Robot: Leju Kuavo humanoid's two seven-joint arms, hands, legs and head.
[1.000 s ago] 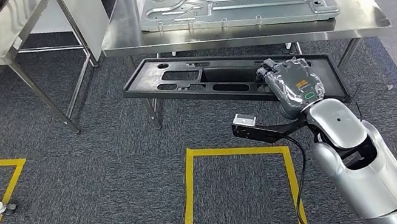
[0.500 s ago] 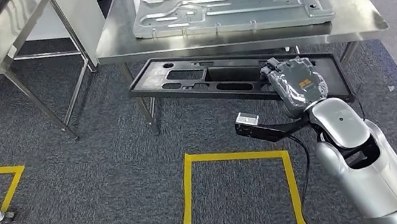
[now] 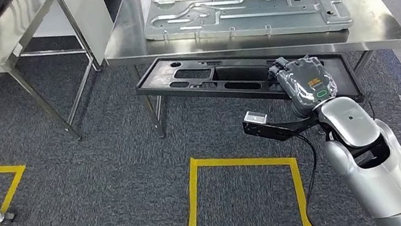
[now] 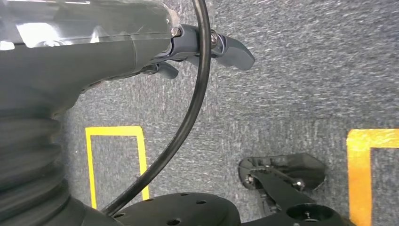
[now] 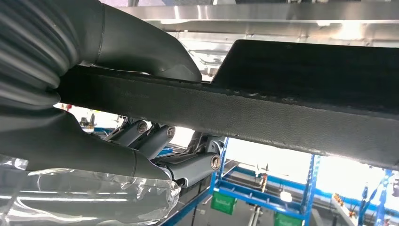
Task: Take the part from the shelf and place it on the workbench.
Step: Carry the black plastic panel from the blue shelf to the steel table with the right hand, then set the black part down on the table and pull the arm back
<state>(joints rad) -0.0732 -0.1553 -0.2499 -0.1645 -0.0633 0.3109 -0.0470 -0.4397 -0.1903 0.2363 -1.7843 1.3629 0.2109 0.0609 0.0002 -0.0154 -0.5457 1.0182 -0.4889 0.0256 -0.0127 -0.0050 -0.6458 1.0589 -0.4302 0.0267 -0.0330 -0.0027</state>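
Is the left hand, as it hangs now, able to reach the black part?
Probably not: the left hand hangs over the carpet, empty, while the right hand grips the black part below the workbench.

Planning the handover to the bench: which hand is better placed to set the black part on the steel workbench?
The right hand. It already grips the black part, just below the workbench edge. The left hand hangs over the carpet, holding nothing.

Matt black plastic part [image 3: 204, 78], shiny steel workbench [image 3: 373, 26]
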